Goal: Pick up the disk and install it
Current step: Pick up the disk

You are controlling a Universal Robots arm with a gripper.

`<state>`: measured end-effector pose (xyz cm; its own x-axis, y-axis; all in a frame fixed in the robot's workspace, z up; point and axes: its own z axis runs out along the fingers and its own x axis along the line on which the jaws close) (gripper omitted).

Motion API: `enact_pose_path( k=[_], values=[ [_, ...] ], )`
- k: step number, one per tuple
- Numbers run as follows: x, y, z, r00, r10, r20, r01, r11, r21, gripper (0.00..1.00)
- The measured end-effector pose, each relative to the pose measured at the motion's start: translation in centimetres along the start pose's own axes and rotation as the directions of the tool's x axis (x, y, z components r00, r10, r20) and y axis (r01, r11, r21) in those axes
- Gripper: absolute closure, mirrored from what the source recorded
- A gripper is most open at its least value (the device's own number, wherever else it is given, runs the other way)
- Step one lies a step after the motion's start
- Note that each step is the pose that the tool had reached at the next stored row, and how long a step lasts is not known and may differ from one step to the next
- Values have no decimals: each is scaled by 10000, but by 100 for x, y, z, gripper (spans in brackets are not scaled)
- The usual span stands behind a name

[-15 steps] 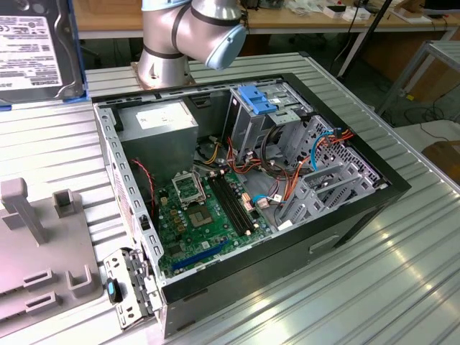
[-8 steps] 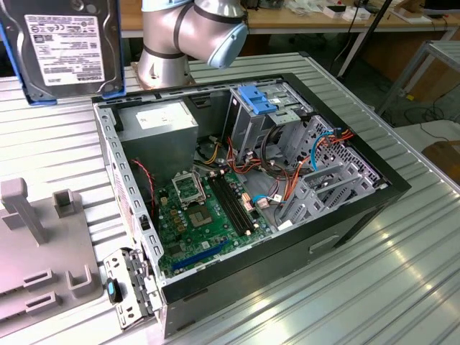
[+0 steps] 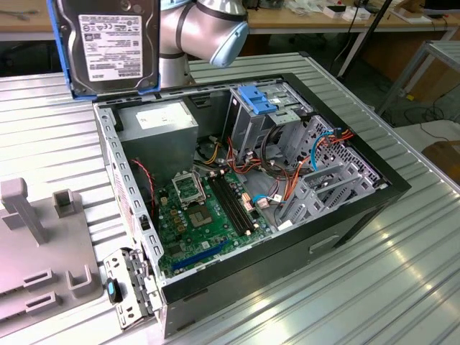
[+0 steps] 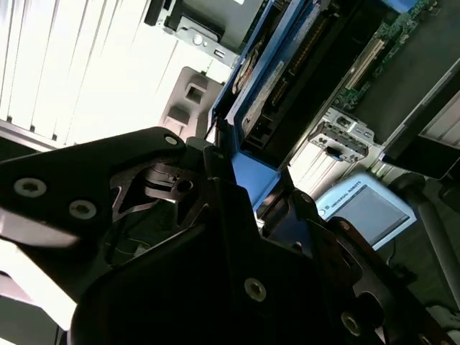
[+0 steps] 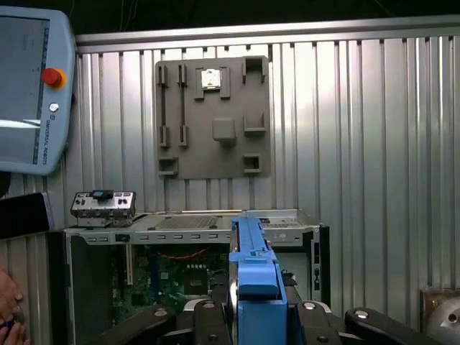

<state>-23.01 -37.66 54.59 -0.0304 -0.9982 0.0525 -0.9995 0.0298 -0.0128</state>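
A ribbed silver metal table [image 3: 402, 287] filled most of the room in front of me. On it lay a black computer tower case [image 3: 359, 223], resting on its side with its open face up. Behind the case rose the thick grey jointed robot arm [image 3: 208, 29]. A flat grey plastic fixture plate with raised pegs and slots [image 3: 29, 266] sat on the table to the exterior view's left of the case.

Inside the case, a grey boxy power supply with a white sticker [image 3: 157, 123] occupied the far corner. A green motherboard [image 3: 198, 223] lay flat on the case floor below it. To the exterior view's right of the power supply stood a bare metal drive cage [image 3: 251, 122].

The disk [image 3: 108, 43], a dark flat rectangular hard drive with a white label and a blue plastic carrier frame, hung upright in the air. It was above and behind the case's far corner, touching nothing below. In the first wrist view, the black gripper [image 5: 257, 310] was clamped on either side of the blue frame. A small blue plastic latch [image 3: 256, 99] sat atop the cage.
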Motion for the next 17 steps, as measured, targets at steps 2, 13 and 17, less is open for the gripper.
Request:
enact_pose_path(
  k=[2, 13, 17],
  values=[
    [-4, -105, 2, 10000, 0, 1, 0, 10000, 0, 63],
    [-26, -828, 17, 10000, -1, 1, 1, 10000, -7, 63],
    [-33, -1040, 23, 10000, -2, 0, 2, 10000, -9, 63]
  ],
)
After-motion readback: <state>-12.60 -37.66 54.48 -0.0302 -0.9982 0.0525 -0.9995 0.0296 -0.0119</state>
